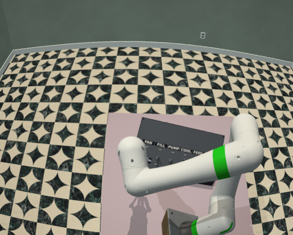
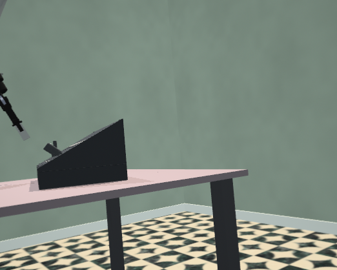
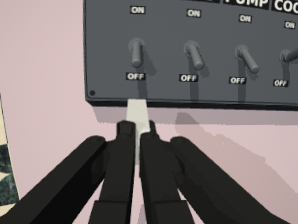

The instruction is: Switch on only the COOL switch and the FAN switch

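The dark wedge-shaped console [image 1: 181, 135] [image 2: 86, 158] [image 3: 200, 90] stands on the pink table [image 1: 114, 135] [image 2: 183, 177] [image 3: 47, 63]. Its labels read FAN [image 1: 148, 142], FILL, PUMP, COOL [image 1: 186, 150] [image 3: 288, 6] and FEED. In the wrist view the FAN lever [image 3: 136, 51] and the FILL lever [image 3: 193, 54] and PUMP lever [image 3: 246, 58] lean toward their OFF marks. The COOL lever [image 3: 290, 56] is cut off by the frame edge. My gripper [image 3: 136, 113] [image 2: 24, 135] is shut and empty. It hangs in front of and above the console's low front edge, in line with the FAN lever, not touching.
My forearm [image 1: 187, 171] crosses over the console's front in the top view and hides the gripper and part of the switch row. The arm's base mount [image 1: 173, 222] is at the table's near edge. The table's left edge is close to the console's FAN end.
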Tool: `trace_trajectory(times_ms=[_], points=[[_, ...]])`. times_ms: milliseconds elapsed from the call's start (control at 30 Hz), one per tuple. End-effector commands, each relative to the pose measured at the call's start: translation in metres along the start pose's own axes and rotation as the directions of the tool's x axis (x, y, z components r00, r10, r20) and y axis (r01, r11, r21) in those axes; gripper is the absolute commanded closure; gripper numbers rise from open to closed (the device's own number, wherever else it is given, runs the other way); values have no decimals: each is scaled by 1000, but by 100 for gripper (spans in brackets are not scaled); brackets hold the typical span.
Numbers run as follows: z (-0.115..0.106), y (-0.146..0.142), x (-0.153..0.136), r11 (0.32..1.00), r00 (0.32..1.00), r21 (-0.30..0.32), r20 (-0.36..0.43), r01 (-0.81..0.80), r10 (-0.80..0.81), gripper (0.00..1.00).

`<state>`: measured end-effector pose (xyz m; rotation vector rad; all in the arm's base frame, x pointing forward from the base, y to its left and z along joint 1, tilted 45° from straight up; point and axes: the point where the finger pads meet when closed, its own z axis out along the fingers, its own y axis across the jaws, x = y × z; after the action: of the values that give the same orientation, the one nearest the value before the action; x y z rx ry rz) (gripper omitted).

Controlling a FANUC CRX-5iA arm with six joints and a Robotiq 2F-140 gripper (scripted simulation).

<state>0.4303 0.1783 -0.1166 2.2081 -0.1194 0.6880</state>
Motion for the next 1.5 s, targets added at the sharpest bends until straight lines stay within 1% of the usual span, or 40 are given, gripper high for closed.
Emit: trace_trajectory(times_ms=[0,200,267,533,767,1100,1467], points=[[11,0,0,1000,1000,1,-1,0,0,100],[30,0,0,1000,1000,1,-1,0,0,100],[30,0,0,1000,1000,1,-1,0,0,100],[53,0,0,1000,1000,1,-1,0,0,100],[67,0,0,1000,1000,1,-1,0,0,100],[74,0,0,1000,1000,1,-1,0,0,100],[74,0,0,1000,1000,1,-1,0,0,100]])
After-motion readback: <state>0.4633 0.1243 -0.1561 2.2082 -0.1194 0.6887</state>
